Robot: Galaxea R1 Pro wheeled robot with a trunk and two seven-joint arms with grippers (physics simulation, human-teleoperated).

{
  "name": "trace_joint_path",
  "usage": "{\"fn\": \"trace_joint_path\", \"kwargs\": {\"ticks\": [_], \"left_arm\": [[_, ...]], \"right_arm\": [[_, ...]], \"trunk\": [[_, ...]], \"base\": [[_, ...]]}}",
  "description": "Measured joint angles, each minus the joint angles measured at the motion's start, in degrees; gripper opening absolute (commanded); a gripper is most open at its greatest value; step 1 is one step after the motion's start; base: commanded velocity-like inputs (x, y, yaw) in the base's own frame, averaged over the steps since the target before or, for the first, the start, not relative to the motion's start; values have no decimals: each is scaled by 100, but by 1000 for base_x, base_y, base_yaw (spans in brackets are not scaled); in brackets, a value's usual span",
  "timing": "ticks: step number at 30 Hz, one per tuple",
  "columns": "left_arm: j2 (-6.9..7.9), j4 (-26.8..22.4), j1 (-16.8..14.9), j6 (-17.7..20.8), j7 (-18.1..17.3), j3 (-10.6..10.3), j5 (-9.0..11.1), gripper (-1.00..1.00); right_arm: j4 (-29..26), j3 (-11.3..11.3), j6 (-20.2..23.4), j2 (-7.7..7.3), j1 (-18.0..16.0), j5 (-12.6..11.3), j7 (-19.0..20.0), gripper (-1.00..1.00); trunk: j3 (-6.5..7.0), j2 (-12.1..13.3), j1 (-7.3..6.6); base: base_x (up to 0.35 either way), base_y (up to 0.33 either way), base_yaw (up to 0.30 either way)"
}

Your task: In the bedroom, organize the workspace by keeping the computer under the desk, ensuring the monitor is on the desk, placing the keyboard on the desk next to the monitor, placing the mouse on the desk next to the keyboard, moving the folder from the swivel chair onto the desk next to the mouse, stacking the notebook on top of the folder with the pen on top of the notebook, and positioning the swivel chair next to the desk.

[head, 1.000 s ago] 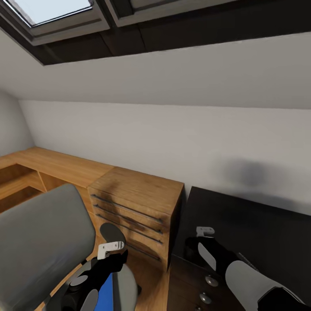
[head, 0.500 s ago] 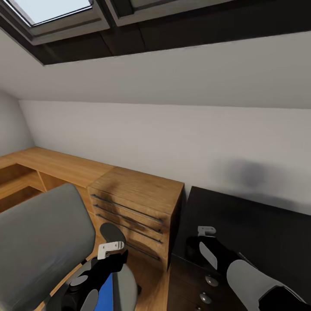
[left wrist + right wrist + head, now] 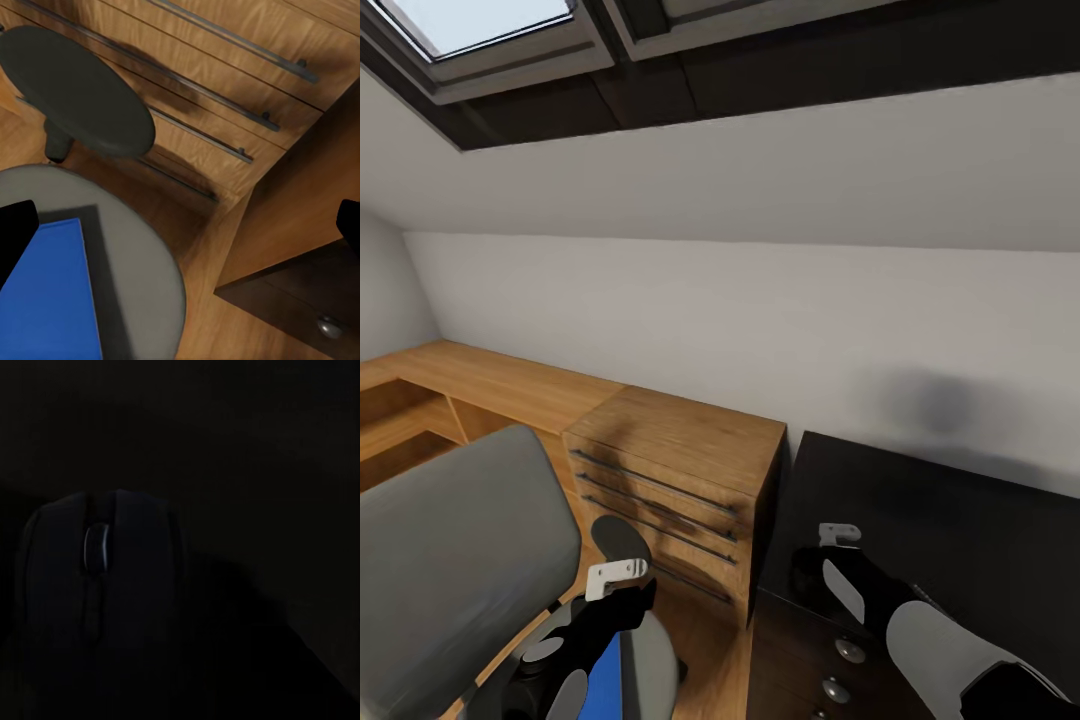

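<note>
Hovering right tool (image 3: 838, 537) above desk (image 3: 960, 520)

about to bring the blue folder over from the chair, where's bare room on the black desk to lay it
The desk top is bare from its edge by the wooden cabinet back to the white wall and off to the right. It is crowded at the near edge, where the right gripper sits over the mouse. The folder lies on the swivel chair.
</note>
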Motion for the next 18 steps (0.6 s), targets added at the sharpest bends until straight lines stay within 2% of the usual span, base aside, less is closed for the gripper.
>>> {"fn": "trace_joint_path", "kwargs": {"ticks": [15,18], "left_arm": [[2,2,0,2,0,56,-1,100],[2,-1,0,1,0,66,0,100]], "right_arm": [[-3,3,-15,-5,2,26,-12,-100],[-1,5,-19,-5,4,23,-13,-100]], "trunk": [[-1,0,0],[52,119,-65]], "base": [[0,0,0],[0,0,0]]}}
